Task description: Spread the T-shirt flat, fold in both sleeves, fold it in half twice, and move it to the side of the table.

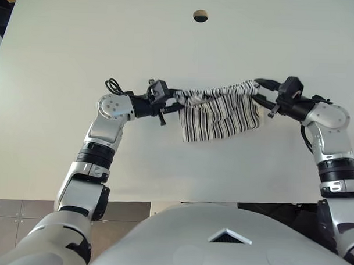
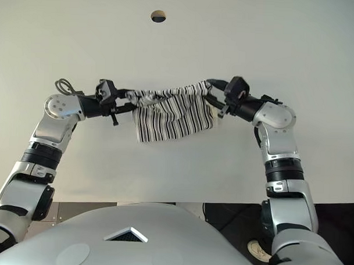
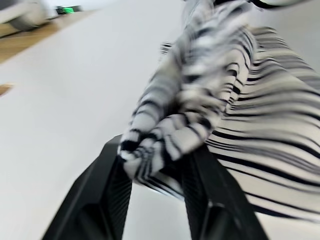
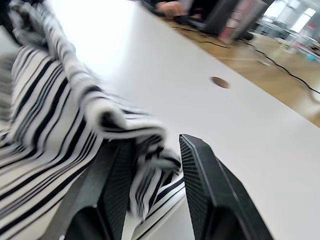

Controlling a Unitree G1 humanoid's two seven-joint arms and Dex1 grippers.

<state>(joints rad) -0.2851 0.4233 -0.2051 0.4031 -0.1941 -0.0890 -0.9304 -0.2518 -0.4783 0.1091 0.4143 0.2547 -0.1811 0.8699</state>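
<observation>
Left eye view: the striped T-shirt [image 1: 221, 118] sags, bunched, between the left pincer [image 1: 173, 104] and the right pincer [image 1: 261, 92], each partly open around its upper edge, over the white worktop [image 1: 81, 42]. Spreading it well likely means drawing both grips apart evenly, then lowering hem first. A cable hole [image 1: 199, 16] sits well beyond, out of the cloth's way.

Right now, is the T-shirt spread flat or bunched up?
Bunched: the T-shirt hangs gathered between the left gripper and right gripper, both partly open around it.
</observation>
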